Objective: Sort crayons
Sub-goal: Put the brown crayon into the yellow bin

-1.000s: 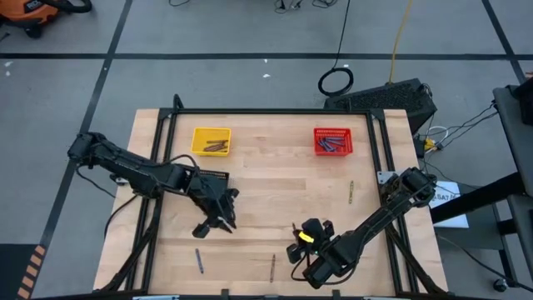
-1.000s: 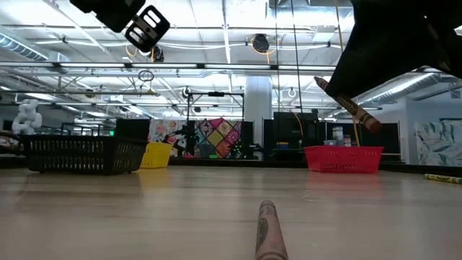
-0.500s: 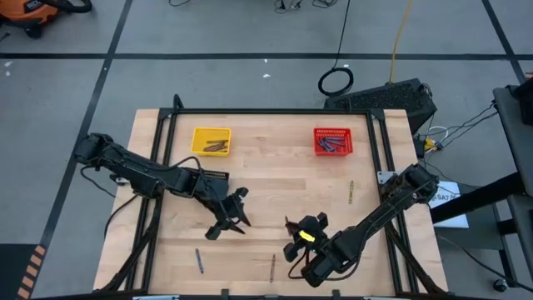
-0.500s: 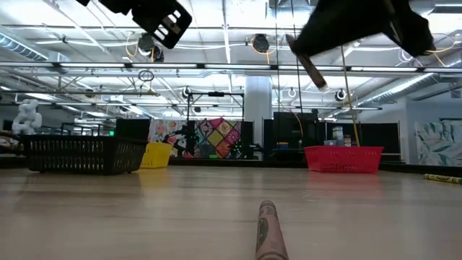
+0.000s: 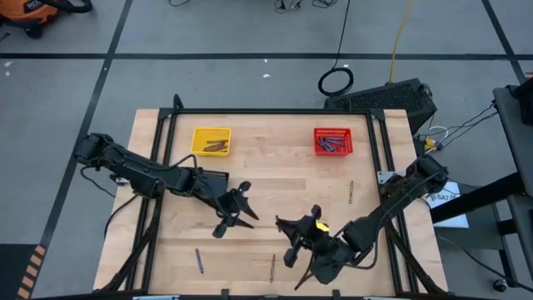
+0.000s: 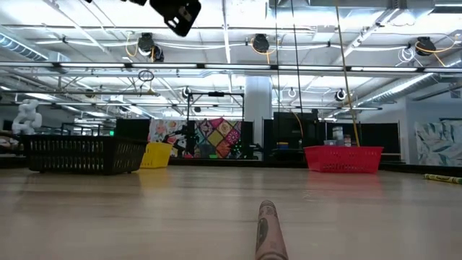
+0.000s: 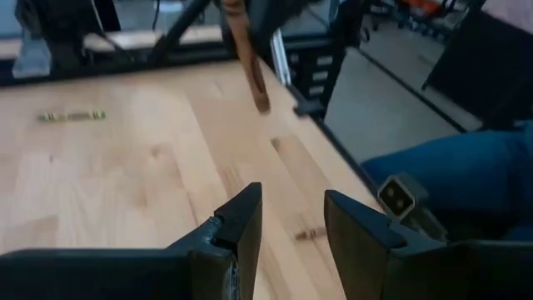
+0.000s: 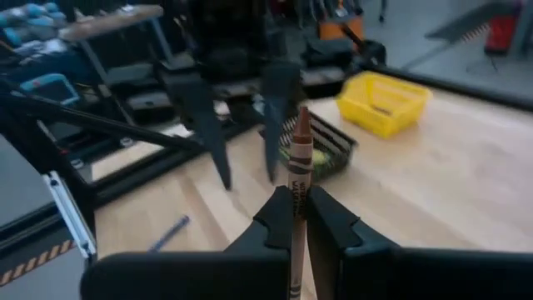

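My right gripper (image 5: 287,235) hangs over the table's near middle, shut on a brown crayon (image 8: 300,158) whose tip points up. My left gripper (image 5: 240,212) stands open and empty a little to the left, its fingers (image 7: 241,225) apart. Loose crayons lie flat on the wood: a blue-grey one (image 5: 199,260), a brown one (image 5: 272,267) and a yellow-green one (image 5: 351,192). More crayons lie in the yellow basket (image 5: 211,140), the red basket (image 5: 333,142) and the black basket (image 8: 326,150). My right gripper pinches the brown crayon's paper-wrapped shaft (image 8: 296,204) between its two fingers. The fingers come nearly level from the table's right. The crayon's tipped end (image 8: 303,117) sticks out well past the fingertips. It is lifted clear of the table.
The black basket (image 6: 83,153) sits under my left arm, the yellow basket (image 6: 155,153) at the far left and the red basket (image 6: 343,157) at the far right. Bare wood lies between the baskets and the near edge. A person's blue-clad leg (image 7: 450,171) shows beyond the table.
My right gripper has risen with the brown crayon and rolled its wrist; crayon and gripper have left the top of the low view. My left gripper has gone a little toward the right gripper and tipped upward.
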You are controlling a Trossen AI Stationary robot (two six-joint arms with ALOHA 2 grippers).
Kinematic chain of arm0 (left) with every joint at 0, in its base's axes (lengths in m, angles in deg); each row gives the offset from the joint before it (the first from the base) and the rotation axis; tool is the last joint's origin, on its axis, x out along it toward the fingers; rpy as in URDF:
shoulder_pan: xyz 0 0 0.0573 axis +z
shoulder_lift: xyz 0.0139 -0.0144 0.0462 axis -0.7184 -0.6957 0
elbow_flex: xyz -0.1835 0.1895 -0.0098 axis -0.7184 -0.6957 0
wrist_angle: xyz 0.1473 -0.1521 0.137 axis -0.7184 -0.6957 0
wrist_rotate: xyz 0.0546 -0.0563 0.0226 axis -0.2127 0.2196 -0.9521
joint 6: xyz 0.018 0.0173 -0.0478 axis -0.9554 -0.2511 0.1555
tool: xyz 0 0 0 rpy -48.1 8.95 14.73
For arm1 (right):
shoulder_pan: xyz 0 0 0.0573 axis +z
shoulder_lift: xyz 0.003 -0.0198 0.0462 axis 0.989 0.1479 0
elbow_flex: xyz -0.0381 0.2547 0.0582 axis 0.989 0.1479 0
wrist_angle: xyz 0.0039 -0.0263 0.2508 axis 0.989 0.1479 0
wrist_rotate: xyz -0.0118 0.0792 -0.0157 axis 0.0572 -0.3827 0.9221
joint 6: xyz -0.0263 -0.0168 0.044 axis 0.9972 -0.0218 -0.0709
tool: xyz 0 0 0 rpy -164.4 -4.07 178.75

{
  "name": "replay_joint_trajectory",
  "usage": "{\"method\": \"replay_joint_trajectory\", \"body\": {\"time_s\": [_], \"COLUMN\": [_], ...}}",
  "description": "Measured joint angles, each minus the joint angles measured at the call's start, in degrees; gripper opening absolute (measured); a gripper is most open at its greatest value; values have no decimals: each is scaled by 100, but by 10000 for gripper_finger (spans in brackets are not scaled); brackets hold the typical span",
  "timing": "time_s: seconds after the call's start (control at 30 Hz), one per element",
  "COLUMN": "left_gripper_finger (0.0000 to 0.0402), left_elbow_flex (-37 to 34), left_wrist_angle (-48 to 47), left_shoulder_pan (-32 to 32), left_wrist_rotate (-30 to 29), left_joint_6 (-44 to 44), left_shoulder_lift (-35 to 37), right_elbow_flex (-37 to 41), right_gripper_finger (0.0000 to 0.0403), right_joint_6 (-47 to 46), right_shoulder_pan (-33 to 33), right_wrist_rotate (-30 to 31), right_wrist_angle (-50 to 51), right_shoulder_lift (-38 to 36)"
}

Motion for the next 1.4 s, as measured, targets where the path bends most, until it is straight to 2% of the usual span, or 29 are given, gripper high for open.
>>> {"method": "replay_joint_trajectory", "body": {"time_s": [0.17,0.4,0.6,1.4], "left_gripper_finger": [135,135,135,135], "left_elbow_flex": [0,0,0,0], "left_wrist_angle": [429,624,937,1322], "left_shoulder_pan": [0,0,0,7], "left_wrist_rotate": [-5,-48,-52,-67], "left_joint_6": [9,13,299,313], "left_shoulder_lift": [0,0,0,2], "right_elbow_flex": [0,0,0,0], "right_gripper_finger": [0,0,0,0], "right_joint_6": [1240,2214,2311,2570], "right_shoulder_pan": [-101,-272,-396,-650], "right_wrist_rotate": [-185,-692,-781,-950], "right_wrist_angle": [-998,-1863,-1923,-2069], "right_shoulder_lift": [7,5,4,7]}}
